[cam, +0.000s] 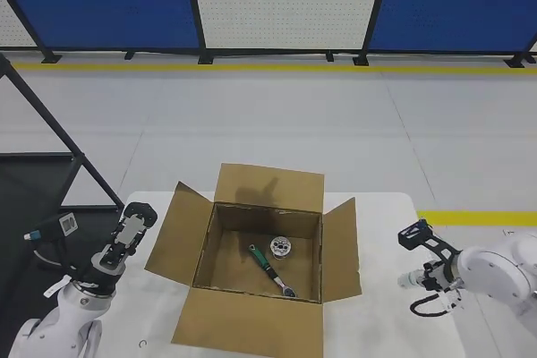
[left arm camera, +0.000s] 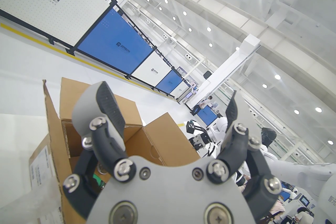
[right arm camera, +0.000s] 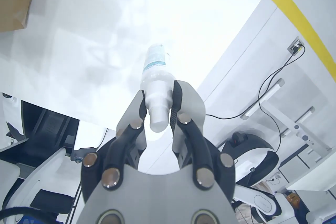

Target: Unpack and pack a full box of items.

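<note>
Right fingers [right arm camera: 189, 104] are clamping a bottle [right arm camera: 155, 70] over the counter [cam: 385, 304], right of the box [cam: 251, 224]; left fingers [left arm camera: 107, 107] are hanging spread, left of it; a wrench [cam: 270, 270] is lying inside.

White floor [cam: 277, 116], yellow line [cam: 277, 67], blue-white partition panels [cam: 107, 22].
</note>
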`<control>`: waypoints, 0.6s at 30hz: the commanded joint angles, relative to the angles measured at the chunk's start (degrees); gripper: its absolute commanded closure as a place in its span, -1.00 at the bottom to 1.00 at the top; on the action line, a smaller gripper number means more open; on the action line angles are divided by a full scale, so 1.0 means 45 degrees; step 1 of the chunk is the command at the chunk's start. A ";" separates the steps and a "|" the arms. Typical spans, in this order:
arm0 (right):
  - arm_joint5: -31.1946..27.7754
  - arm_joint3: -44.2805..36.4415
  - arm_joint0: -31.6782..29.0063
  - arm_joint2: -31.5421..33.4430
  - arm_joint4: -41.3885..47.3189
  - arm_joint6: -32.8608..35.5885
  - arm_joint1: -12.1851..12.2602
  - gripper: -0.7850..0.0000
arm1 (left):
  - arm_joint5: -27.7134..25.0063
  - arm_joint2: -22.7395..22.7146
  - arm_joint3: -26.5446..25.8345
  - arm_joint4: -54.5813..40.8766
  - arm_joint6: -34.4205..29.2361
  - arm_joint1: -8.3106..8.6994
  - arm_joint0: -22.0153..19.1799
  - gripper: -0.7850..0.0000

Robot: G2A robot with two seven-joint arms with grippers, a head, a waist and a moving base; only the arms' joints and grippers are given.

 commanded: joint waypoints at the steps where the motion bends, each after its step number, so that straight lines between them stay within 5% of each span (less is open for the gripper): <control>1: 0.0047 0.0458 0.0272 -0.0287 -0.0081 0.0112 -0.0230 1.00 | 0.0000 0.0000 0.0000 0.0000 0.0000 0.0000 0.0000 -1.00; 18: 0.1422 0.3639 0.1978 -0.2117 -0.0718 0.0446 -0.2052 1.00 | 0.0000 0.0000 0.0000 0.0000 0.0000 0.0000 0.0000 -1.00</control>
